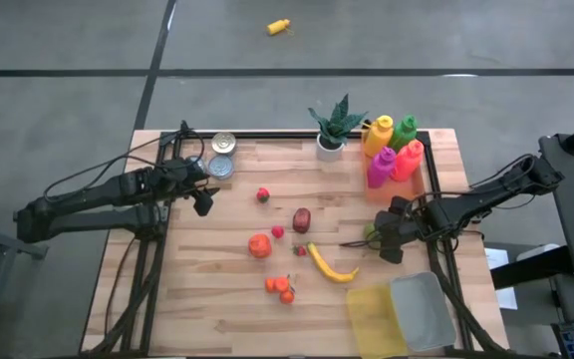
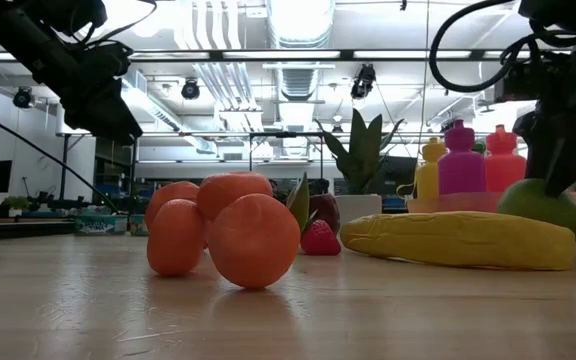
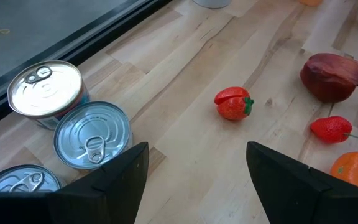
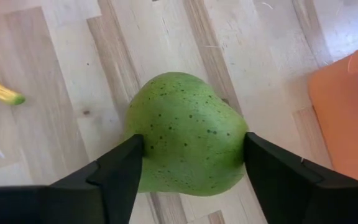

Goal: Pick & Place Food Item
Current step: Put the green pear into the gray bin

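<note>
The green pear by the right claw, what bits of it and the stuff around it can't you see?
- Pear, right wrist view: its sides are covered where the right claw fingers press it.
- Pear, high view: mostly hidden under the claw.
- Pear, low view: base hidden behind the banana.
- Third can, left wrist view: cut off by the picture's edge and a finger of the left claw.

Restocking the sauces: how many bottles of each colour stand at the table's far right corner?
Yellow bottle: 1
Green bottle: 1
Pink bottle: 1
Red bottle: 1
Total: 4
</note>
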Action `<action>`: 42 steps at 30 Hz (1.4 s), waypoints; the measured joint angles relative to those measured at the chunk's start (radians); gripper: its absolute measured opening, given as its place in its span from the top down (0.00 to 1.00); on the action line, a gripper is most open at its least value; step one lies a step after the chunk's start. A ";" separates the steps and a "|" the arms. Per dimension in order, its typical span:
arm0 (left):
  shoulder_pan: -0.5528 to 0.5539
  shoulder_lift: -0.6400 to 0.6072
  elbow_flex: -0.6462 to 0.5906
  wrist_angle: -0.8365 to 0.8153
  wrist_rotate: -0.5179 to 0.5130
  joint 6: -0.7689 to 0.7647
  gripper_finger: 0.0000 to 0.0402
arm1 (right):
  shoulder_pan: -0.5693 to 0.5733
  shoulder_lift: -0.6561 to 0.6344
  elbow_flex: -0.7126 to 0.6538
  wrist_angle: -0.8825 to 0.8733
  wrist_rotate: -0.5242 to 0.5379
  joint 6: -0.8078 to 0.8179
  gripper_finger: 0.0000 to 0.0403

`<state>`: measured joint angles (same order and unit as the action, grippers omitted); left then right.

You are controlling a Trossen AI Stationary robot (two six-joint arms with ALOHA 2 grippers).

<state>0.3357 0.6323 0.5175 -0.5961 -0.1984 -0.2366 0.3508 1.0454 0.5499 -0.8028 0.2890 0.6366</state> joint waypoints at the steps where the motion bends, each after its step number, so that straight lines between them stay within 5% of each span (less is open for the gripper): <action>1: 0.000 0.000 0.000 0.000 0.000 0.000 0.31 | 0.000 0.000 0.000 0.000 0.000 0.000 0.37; 42: 0.000 0.000 0.000 0.000 0.000 0.000 0.31 | 0.000 0.003 0.029 0.010 -0.031 0.112 0.38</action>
<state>0.3359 0.6327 0.5175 -0.5961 -0.1986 -0.2367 0.3511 1.0489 0.5785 -0.7926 0.2576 0.7483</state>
